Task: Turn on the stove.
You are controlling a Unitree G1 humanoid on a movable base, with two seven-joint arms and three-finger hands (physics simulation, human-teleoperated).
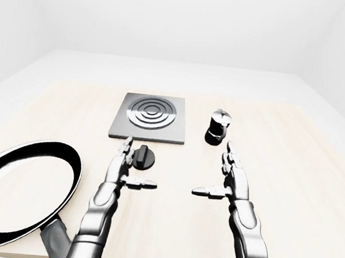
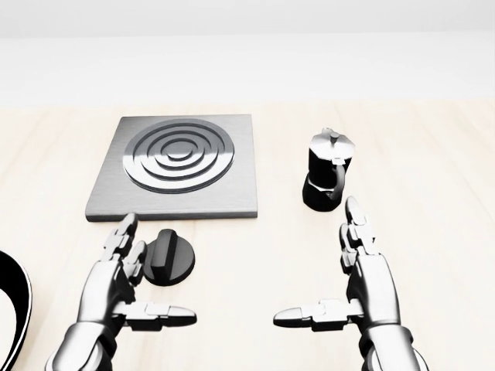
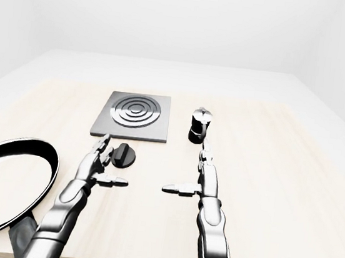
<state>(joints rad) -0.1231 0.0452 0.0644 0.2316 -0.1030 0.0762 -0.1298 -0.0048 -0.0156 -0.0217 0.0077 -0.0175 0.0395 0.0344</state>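
Note:
The stove is a grey square plate [image 2: 232,197] with concentric rings, lying on the pale wood table [image 2: 433,154] in the upper middle of the head view. Its black round knob [image 2: 168,257] sits just below the plate's lower edge. My left hand [image 2: 147,282] is open, its fingers right beside the knob's left rim, thumb pointing right below it; I cannot tell whether they touch. My right hand [image 2: 329,270] is open at the lower right, holding nothing.
A black moka pot [image 2: 327,178] stands to the right of the stove, just above my right fingertips. A large black frying pan [image 1: 17,192] lies at the table's lower left, its rim showing at the head view's left edge.

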